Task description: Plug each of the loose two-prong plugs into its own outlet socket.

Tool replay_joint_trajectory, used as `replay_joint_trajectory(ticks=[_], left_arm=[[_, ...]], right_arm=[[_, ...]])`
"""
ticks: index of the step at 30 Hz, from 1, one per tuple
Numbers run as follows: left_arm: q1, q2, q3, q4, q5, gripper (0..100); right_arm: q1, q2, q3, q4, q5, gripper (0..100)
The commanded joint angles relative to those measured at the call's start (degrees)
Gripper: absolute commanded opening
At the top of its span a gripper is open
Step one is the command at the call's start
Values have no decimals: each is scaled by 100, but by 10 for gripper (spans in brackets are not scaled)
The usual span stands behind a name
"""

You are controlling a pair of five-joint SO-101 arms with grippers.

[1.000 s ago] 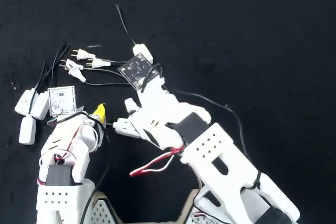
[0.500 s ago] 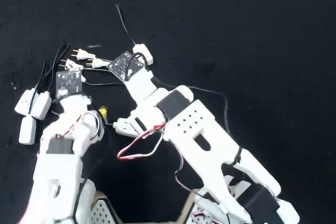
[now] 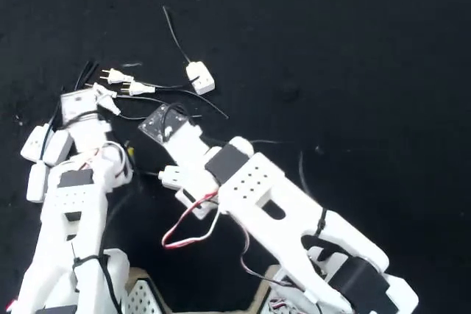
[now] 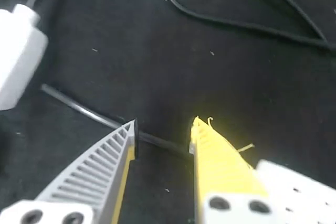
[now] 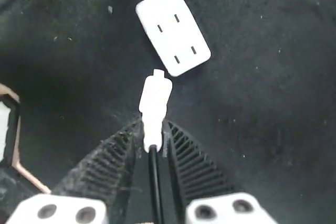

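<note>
Farther from the arms than the white two-socket outlet block (image 5: 173, 30) and off to its left in the high view: left pincer (image 4: 163, 129), grey and yellow fingers spread apart above a thin black cord (image 4: 84, 108) on the black worktop (image 4: 236, 66). Closer to the block: right pincer (image 5: 153, 127), clamped on a white two-prong plug (image 5: 155, 98), plug tip just beside the block's near end, black lead running back between the fingers. Well beyond the block, left of it in the high view: further white loose plugs (image 3: 137, 88), lying unplugged.
</note>
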Motion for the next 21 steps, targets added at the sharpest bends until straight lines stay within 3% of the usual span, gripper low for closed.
replay_joint_trajectory(ticks=[1, 11, 16, 21], left_arm=[[-180, 0, -268, -141, 281, 181], [-145, 35, -268, -132, 308, 181], [-75, 53, -268, -105, 273, 182], [585, 53, -127, -105, -149, 182]], right_arm=[[-79, -13, 4, -290, 35, 10], [-44, 514, 444, -985, 35, 10], [422, 558, 418, -1143, 35, 10], [1029, 558, 277, -1125, 114, 10]])
